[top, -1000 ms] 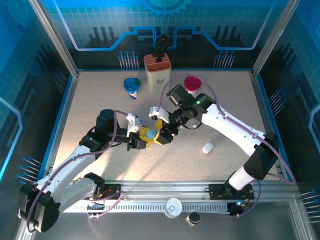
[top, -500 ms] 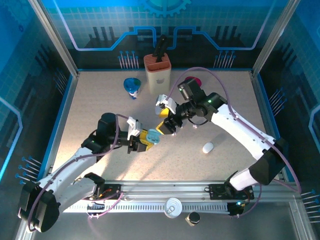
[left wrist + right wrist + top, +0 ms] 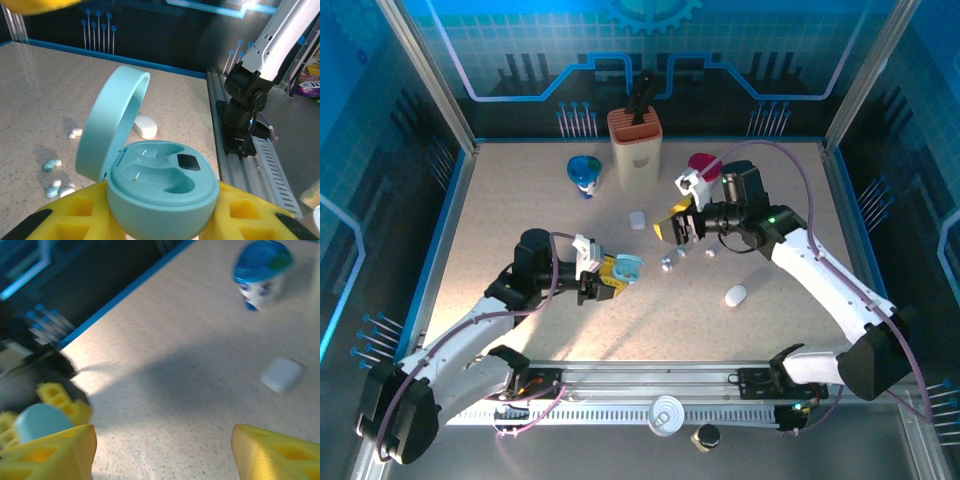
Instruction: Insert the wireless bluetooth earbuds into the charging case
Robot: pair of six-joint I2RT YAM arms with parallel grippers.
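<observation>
The case (image 3: 161, 186), lid up and empty, is clamped by the left gripper (image 3: 608, 278) mid-way across the tabletop (image 3: 510, 200) for loading, while the right gripper (image 3: 677, 228) is poised open-jawed near loose earbuds (image 3: 682, 252).

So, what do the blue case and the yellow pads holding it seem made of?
The case looks like smooth light-blue plastic, slightly glossy: it shows soft highlights. The pads look matte yellow, with square openings: perhaps printed plastic or rubber.
</observation>
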